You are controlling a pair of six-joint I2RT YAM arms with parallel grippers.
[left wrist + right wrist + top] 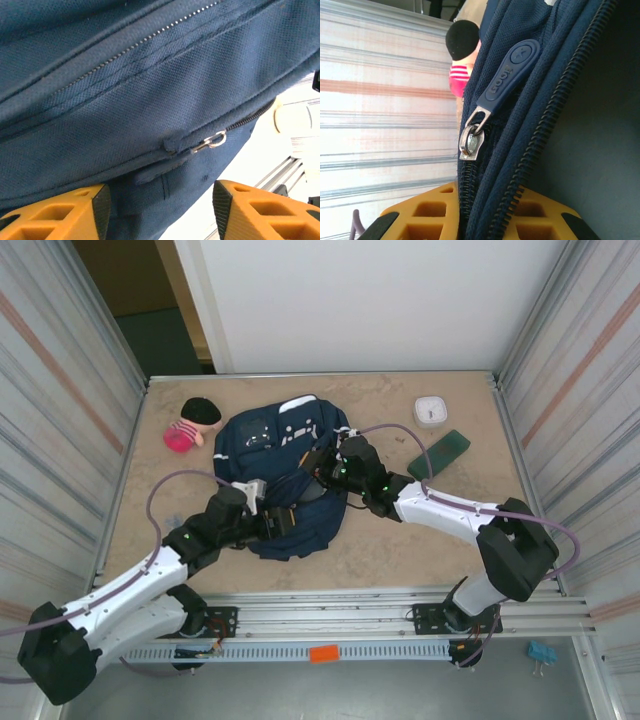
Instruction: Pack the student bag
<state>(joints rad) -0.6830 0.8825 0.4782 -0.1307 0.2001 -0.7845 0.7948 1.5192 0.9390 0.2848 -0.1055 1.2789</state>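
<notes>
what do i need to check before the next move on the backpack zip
1. Right fingers hold the student bag by its zip edge: ok, fabric fills the gap between them.
2. Left fingers have a hold: not ok, they stand apart with the fabric loose between them.
3. Blue pull tab in sight and free: ok, just ahead of the right fingers.
4. Opening wide enough to load: cannot tell.
5. Doll, green case and white box ready: ok, all on the table beside the bag.
</notes>
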